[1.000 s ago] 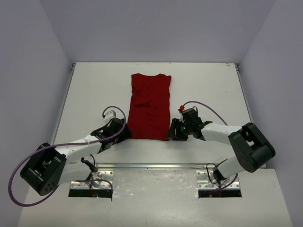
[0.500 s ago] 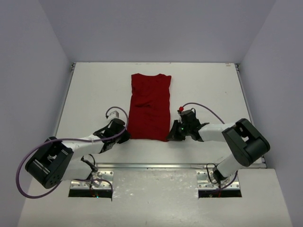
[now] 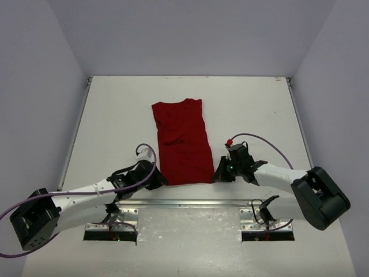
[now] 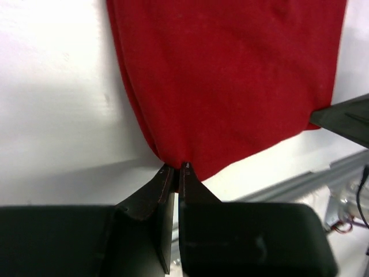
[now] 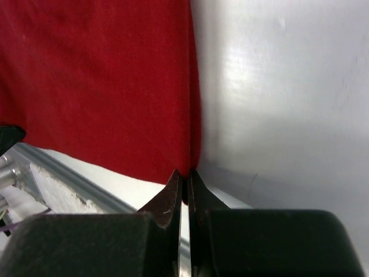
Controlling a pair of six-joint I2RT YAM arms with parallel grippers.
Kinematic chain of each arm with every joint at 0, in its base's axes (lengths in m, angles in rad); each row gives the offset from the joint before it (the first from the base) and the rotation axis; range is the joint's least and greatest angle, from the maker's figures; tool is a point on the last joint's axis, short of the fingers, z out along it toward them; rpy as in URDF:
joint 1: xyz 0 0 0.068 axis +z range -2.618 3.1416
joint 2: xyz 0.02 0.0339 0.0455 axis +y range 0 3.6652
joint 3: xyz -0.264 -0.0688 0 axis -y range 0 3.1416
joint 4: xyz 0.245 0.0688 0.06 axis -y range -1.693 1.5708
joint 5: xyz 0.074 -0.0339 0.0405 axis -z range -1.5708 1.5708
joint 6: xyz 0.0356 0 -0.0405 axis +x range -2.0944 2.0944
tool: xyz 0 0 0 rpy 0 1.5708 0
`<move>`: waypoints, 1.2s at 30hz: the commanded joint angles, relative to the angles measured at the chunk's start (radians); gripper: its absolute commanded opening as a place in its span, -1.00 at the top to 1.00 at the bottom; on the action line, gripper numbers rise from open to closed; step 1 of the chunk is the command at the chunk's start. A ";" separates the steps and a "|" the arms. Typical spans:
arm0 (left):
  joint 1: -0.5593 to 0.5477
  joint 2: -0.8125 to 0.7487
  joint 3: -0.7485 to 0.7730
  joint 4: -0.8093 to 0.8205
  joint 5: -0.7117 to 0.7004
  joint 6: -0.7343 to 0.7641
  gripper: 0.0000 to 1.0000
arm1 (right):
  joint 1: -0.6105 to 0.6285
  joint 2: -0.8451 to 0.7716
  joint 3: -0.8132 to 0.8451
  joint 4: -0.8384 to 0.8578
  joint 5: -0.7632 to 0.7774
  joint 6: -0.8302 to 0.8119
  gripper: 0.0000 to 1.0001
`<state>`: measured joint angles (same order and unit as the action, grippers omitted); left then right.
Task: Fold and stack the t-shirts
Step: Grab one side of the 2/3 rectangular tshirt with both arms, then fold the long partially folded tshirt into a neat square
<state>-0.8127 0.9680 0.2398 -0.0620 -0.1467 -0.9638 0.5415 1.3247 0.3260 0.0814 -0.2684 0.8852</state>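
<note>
A dark red t-shirt point(image 3: 181, 141), folded into a long narrow strip, lies on the white table point(image 3: 115, 109), running from the middle toward the near edge and slightly skewed. My left gripper point(image 3: 160, 180) is shut on its near left corner. In the left wrist view the jaws point(image 4: 176, 167) pinch the red cloth point(image 4: 230, 75) at the hem. My right gripper point(image 3: 216, 175) is shut on the near right corner. The right wrist view shows its tips point(image 5: 186, 173) closed on the shirt's edge point(image 5: 98, 81).
A metal rail point(image 3: 190, 203) runs along the table's near edge, just to the near side of both grippers. Grey walls close the table in on the left, right and far sides. The right gripper's dark finger point(image 4: 346, 118) shows at the right edge of the left wrist view.
Both grippers have gone from open to shut on the shirt's near corners. They have drawn the shirt toward the near edge, and it now lies a little askew.
</note>
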 commanded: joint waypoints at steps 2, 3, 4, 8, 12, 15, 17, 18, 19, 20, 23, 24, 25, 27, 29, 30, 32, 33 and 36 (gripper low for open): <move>-0.063 -0.104 -0.007 -0.081 -0.014 -0.084 0.99 | 0.012 -0.177 -0.042 -0.118 -0.008 -0.003 0.97; -0.068 -0.123 0.003 -0.096 -0.014 -0.093 0.99 | 0.014 -0.217 -0.039 -0.164 -0.006 -0.002 0.97; -0.075 -0.156 0.010 -0.122 -0.016 -0.093 0.99 | 0.014 -0.295 -0.036 -0.190 -0.003 -0.002 0.97; -0.079 -0.221 0.084 -0.214 -0.042 -0.082 0.99 | 0.015 -0.427 0.054 -0.339 0.023 -0.018 0.97; -0.080 -0.224 0.234 -0.315 -0.108 -0.040 0.99 | 0.015 -0.432 0.162 -0.477 0.052 -0.063 0.97; -0.080 -0.166 0.349 -0.398 -0.165 -0.013 0.99 | 0.015 -0.397 0.249 -0.537 0.081 -0.092 0.97; -0.080 -0.146 0.394 -0.415 -0.200 0.000 0.99 | 0.015 -0.384 0.304 -0.546 0.090 -0.101 0.97; -0.080 -0.134 0.438 -0.435 -0.217 0.010 0.99 | 0.015 -0.368 0.329 -0.568 0.098 -0.110 0.97; -0.079 -0.112 0.460 -0.444 -0.229 0.016 0.99 | 0.014 -0.358 0.352 -0.578 0.101 -0.117 0.98; -0.079 -0.101 0.478 -0.453 -0.255 0.019 0.99 | 0.014 -0.348 0.401 -0.595 0.110 -0.124 0.97; -0.077 -0.061 0.556 -0.481 -0.301 0.037 0.99 | 0.009 -0.283 0.510 -0.624 0.120 -0.153 0.97; -0.075 -0.043 0.591 -0.492 -0.315 0.042 0.99 | 0.009 -0.263 0.537 -0.641 0.133 -0.167 0.97; -0.071 -0.035 0.608 -0.492 -0.324 0.048 0.99 | 0.008 -0.246 0.560 -0.646 0.133 -0.173 0.97; -0.054 -0.022 0.641 -0.486 -0.327 0.065 0.99 | 0.002 -0.193 0.625 -0.661 0.138 -0.187 0.97; -0.001 -0.018 0.647 -0.466 -0.288 0.089 0.99 | -0.005 -0.151 0.669 -0.664 0.138 -0.193 0.97; 0.053 -0.017 0.645 -0.432 -0.262 0.102 0.99 | -0.006 -0.139 0.680 -0.664 0.138 -0.198 0.97; 0.116 -0.012 0.641 -0.403 -0.171 0.134 0.99 | -0.014 -0.104 0.709 -0.663 0.138 -0.201 0.97; 0.165 0.000 0.641 -0.377 -0.125 0.146 0.99 | -0.018 -0.090 0.732 -0.663 0.133 -0.207 0.97; 0.211 0.049 0.661 -0.349 -0.091 0.175 0.99 | -0.043 -0.029 0.786 -0.666 0.117 -0.219 0.97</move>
<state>-0.6411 0.9852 0.8532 -0.4923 -0.3119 -0.8482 0.5190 1.2655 1.0302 -0.5903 -0.1558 0.7040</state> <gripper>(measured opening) 0.023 0.020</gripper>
